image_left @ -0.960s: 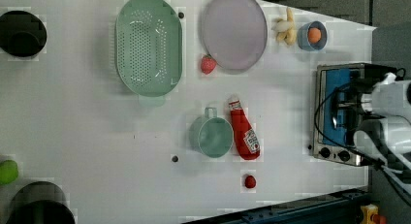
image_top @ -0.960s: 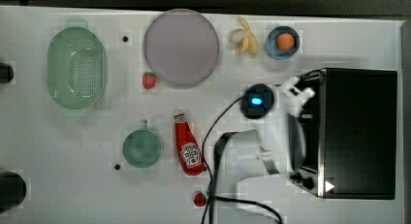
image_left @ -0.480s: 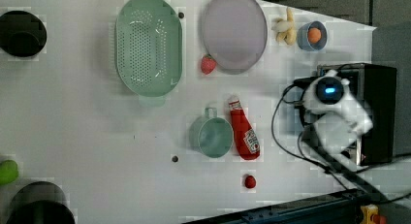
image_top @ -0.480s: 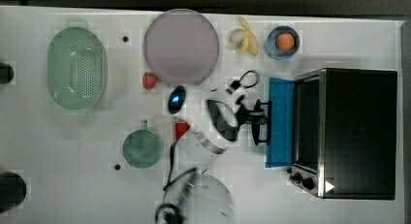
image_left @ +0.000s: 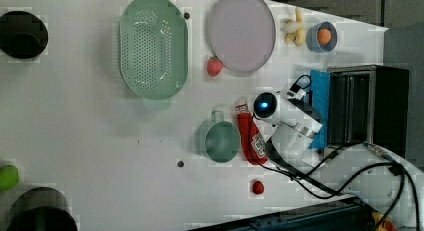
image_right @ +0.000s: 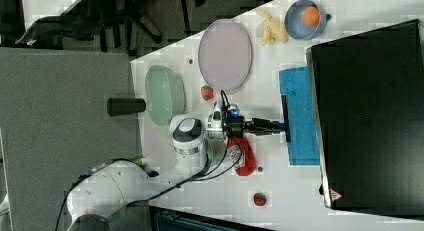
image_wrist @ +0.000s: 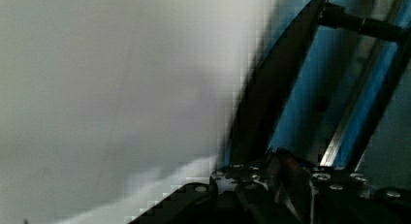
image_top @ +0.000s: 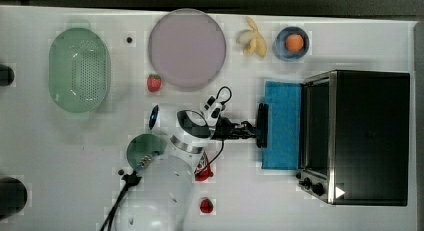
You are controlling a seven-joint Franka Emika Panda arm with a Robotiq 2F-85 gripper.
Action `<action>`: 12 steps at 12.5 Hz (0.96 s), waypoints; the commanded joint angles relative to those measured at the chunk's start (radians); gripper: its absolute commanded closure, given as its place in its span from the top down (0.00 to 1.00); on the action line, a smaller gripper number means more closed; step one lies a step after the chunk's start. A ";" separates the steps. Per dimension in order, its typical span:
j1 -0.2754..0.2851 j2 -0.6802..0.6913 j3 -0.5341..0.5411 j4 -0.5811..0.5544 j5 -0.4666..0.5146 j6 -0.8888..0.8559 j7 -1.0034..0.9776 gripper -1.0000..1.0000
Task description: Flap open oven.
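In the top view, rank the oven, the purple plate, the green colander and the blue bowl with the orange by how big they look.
1. Oven, largest.
2-3. Purple plate and green colander: too alike to rank.
4. Blue bowl, smallest.

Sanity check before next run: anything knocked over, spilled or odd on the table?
Only the ketchup bottle lies on its side beside the green cup, no spill visible. The oven door is folded down flat, hand on its handle.

Pincer (image_right: 278, 126) clamped on handle (image_right: 285, 118) — oven (image_right: 367, 111) door (image_right: 299, 123) flat, open.
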 commanded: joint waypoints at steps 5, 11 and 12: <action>0.005 -0.028 -0.019 0.092 0.008 -0.004 0.135 0.17; -0.009 -0.221 -0.024 0.086 0.272 0.086 0.087 0.17; -0.011 -0.260 -0.028 0.086 0.329 0.086 0.087 0.17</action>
